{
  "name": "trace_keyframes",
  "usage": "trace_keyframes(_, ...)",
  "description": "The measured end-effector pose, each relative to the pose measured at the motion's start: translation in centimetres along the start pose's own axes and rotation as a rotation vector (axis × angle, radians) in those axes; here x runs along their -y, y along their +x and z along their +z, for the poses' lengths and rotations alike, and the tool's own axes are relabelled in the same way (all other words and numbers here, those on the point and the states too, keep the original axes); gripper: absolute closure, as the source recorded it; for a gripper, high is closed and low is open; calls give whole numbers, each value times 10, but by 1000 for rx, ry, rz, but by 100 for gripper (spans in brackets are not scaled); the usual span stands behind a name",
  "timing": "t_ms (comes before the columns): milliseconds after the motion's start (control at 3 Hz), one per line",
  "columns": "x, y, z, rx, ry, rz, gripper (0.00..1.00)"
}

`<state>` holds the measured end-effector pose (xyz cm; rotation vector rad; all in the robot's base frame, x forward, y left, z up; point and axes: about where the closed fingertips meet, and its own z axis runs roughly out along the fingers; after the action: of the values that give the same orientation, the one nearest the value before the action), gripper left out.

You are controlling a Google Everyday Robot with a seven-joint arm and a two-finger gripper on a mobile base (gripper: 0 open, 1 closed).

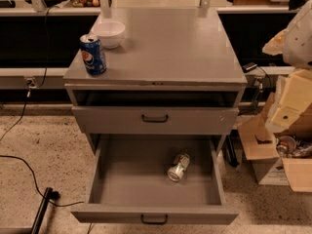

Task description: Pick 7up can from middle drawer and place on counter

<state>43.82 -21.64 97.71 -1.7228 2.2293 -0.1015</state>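
Open drawer (129, 177) w/ 7up can (178, 166); pincer (283, 112) cut off rt edge.

Grey counter (170, 48), blue Pepsi can (93, 55), wht bowl (108, 33), grn-silver 7up can (179, 166), cream hand (280, 114) rt.

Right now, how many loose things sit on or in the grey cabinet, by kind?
Cans: 2, the 7up can lying in the open middle drawer, the blue Pepsi can upright on the counter.
Bowls: 1, the white bowl on the counter.
Total: 3.
The tool is at the right edge, clear of all three.
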Motion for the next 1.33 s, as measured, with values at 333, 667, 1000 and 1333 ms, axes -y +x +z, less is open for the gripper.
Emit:
trace_keyframes(333,0,0,0,0,0,0,0)
trace_keyframes(667,3,13,37,22,-54,69,0)
trace_keyframes(1000,-7,38,82,11,-62,217,0)
trace_keyframes(1333,-28,65,149,-35,-46,397,0)
